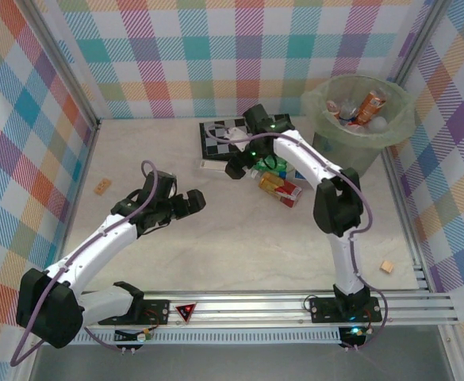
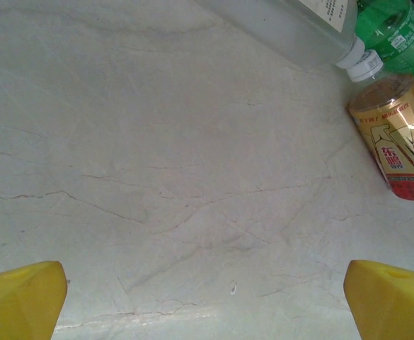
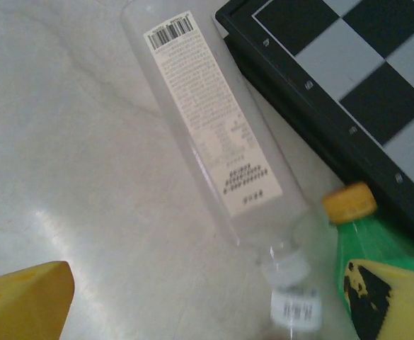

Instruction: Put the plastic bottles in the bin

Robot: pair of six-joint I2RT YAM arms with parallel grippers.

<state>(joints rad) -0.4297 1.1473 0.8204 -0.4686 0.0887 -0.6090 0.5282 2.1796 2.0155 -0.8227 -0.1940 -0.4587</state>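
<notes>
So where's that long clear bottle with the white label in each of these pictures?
Top external: the clear bottle lies near the middle, just below the checkerboard.
Left wrist: at the top edge, right of centre.
Right wrist: lying diagonally through the middle.
Shared landmark: the green bottle lying close to it.
</notes>
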